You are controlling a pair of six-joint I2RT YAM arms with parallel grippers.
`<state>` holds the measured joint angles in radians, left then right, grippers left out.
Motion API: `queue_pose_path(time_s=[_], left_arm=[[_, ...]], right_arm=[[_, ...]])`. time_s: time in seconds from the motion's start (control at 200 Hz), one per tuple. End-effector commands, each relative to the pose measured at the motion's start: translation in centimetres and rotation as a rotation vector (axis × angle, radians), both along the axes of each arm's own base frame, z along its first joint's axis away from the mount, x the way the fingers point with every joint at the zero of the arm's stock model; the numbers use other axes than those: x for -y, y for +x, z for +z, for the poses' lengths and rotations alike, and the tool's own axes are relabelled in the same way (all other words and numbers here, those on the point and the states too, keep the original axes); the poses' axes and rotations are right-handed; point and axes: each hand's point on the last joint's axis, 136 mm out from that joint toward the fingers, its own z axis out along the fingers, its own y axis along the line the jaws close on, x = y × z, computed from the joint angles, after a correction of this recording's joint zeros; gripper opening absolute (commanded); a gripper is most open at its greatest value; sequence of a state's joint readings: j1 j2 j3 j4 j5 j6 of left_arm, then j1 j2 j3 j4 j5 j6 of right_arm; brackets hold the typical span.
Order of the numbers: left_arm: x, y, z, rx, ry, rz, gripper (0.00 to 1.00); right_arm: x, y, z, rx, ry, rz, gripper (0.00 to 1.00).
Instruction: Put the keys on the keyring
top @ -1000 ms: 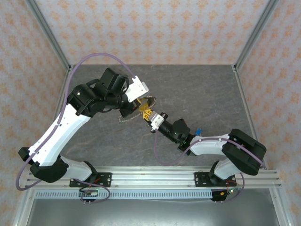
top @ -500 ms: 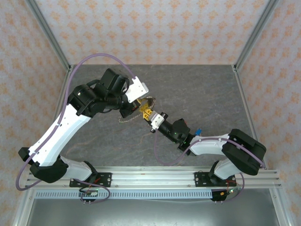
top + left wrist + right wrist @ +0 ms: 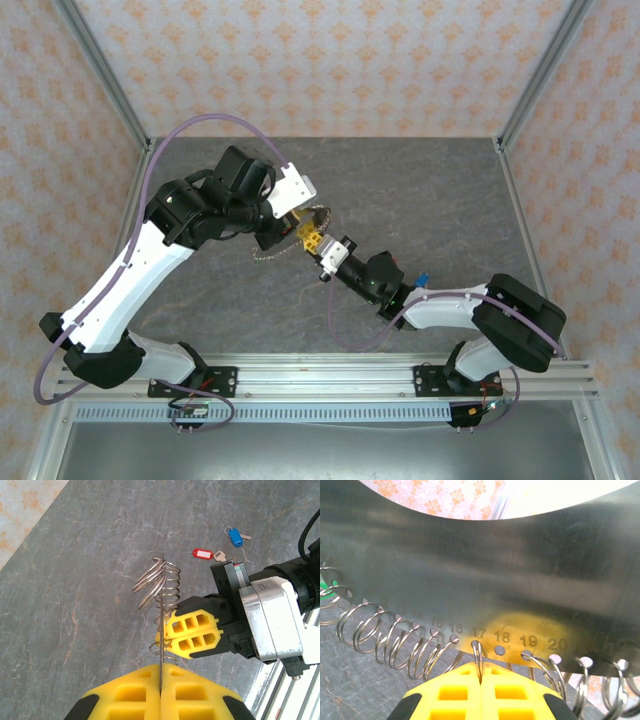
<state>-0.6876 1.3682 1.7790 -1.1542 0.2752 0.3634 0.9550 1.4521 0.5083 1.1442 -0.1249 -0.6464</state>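
My left gripper [image 3: 161, 666] [image 3: 298, 226] is shut on the edge of a thin metal plate [image 3: 485, 575], seen edge-on in the left wrist view [image 3: 162, 611]. The plate has numbered holes, and several silvery split keyrings [image 3: 156, 580] hang through them. My right gripper [image 3: 480, 666] [image 3: 164, 634] [image 3: 314, 241] is shut on the keyring at hole 17 [image 3: 477, 652]. Hole 18 [image 3: 499, 650] holds no ring. On the table beyond lie the red-tagged key [image 3: 203, 554] and the blue-tagged key [image 3: 236, 537] [image 3: 422, 279].
The grey stone-patterned table [image 3: 420, 190] is fenced by aluminium posts [image 3: 530, 80] and patterned walls. The purple cable [image 3: 200, 122] arcs over the left arm. The arms' mounting rail [image 3: 330, 375] runs along the near edge.
The right gripper has held still. The left arm has held still.
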Motion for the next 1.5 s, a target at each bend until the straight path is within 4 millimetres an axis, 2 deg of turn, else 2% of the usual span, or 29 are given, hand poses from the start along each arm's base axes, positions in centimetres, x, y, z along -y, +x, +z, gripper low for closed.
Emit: queue_pose_path(time_s=[0.0,0.22,0.551,0.721,0.851,0.986,1.066,1.161,1.181,1.276,1.491], left_arm=[[-0.4,0.2,0.8,0.039,-0.019,0.037,0.0],[-0.5,1.3,-0.1,-0.01,-0.061,0.106,0.0],[-1.0,2.4,-1.4,-0.174,-0.282,0.164,0.0],[-1.4,2.4,-2.4,-0.209,-0.275,0.166,0.0],[-1.4,2.4,-3.0,-0.234,-0.281,0.18,0.01],[-2.4,3.2,-3.8,-0.269,-0.318,0.246,0.05],[-2.5,3.6,-4.7,-0.322,-0.368,0.27,0.08],[-2.2,3.8,-6.0,-0.386,-0.41,0.276,0.13],[-2.1,3.9,-6.3,-0.396,-0.415,0.285,0.13],[-1.7,4.2,-7.7,-0.439,-0.448,0.303,0.15],[-2.5,4.9,-12.1,-0.487,-0.406,0.399,0.2]], right_arm=[[-0.5,-0.4,1.6,0.017,0.037,0.028,0.0],[0.8,-0.3,1.5,-0.036,0.071,-0.013,0.0],[1.8,-1.5,1.0,-0.102,0.032,0.014,0.0],[2.0,-1.8,0.6,-0.136,0.012,0.025,0.0],[1.7,-2.1,0.9,-0.141,0.01,0.059,0.0],[2.4,-1.7,1.6,-0.159,0.05,0.046,0.0],[2.2,-2.1,1.5,-0.192,0.033,0.09,0.0],[1.8,-2.6,0.5,-0.235,-0.001,0.13,0.0],[2.1,-2.8,1.4,-0.223,0.015,0.138,0.0],[2.1,-3.1,1.1,-0.247,0.0,0.156,0.0],[2.2,-3.0,0.2,-0.298,-0.021,0.159,0.0]])
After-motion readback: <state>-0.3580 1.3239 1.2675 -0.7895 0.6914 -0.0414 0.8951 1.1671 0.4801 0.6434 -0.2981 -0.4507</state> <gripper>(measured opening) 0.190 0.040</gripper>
